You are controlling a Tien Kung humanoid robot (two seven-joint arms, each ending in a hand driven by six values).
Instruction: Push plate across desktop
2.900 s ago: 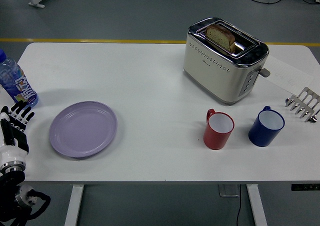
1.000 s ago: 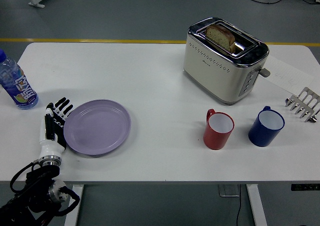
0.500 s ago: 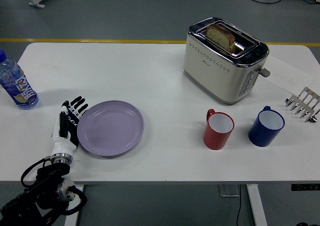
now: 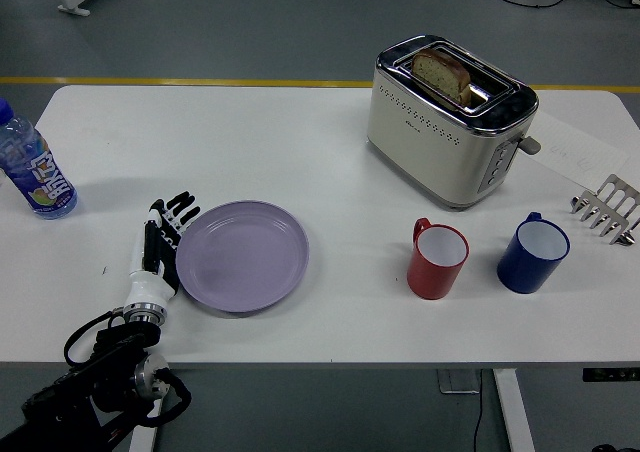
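A lilac plate (image 4: 243,255) lies flat on the white table (image 4: 300,152), left of centre. My left hand (image 4: 164,242) stands edge-on against the plate's left rim, fingers slightly apart, pointing away from me, holding nothing. Its black forearm runs down to the lower left corner. The right arm is out of the picture.
A red mug (image 4: 436,260) stands right of the plate, with a blue mug (image 4: 532,253) beyond it. A chrome toaster (image 4: 447,119) with bread sits at the back right. A water bottle (image 4: 30,166) is at the left edge, a metal rack (image 4: 607,208) at the right edge.
My left hand has come in from the left edge, met the plate's rim and slid the plate steadily to the right. The other objects have not moved.
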